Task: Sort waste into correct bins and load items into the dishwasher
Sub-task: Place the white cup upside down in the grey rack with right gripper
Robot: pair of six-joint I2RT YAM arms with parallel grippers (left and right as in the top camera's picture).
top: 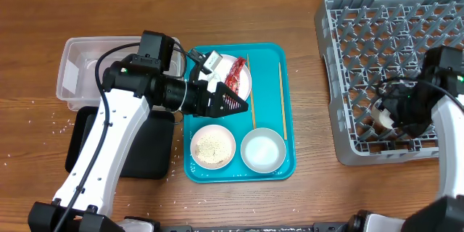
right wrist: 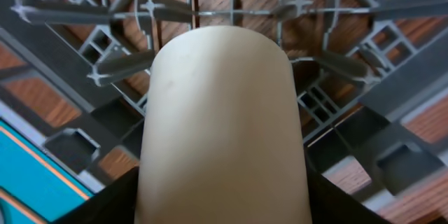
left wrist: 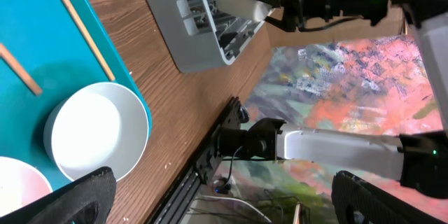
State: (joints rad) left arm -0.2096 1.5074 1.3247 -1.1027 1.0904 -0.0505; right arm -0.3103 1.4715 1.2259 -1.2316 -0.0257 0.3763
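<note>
My right gripper (top: 386, 116) is opening around the small white cup (right wrist: 222, 112) over the grid base of the grey dish rack (top: 391, 36). My left gripper (top: 230, 103) is open and empty, hovering over the large white plate (top: 243, 87), which holds the red-and-silver wrapper (top: 235, 77). The smaller plate with rice crumbs (top: 213, 146) and the white bowl (top: 262, 150) sit at the tray's front. Two chopsticks (top: 282, 101) lie along the tray. The left wrist view shows the bowl (left wrist: 98, 129) and the open fingers (left wrist: 231, 199).
The teal serving tray (top: 290, 161) lies at mid-table. The clear tub (top: 87, 72) stands at back left, with the black tray (top: 148, 148) in front of it, partly under my left arm. Crumbs are scattered on the wood at left.
</note>
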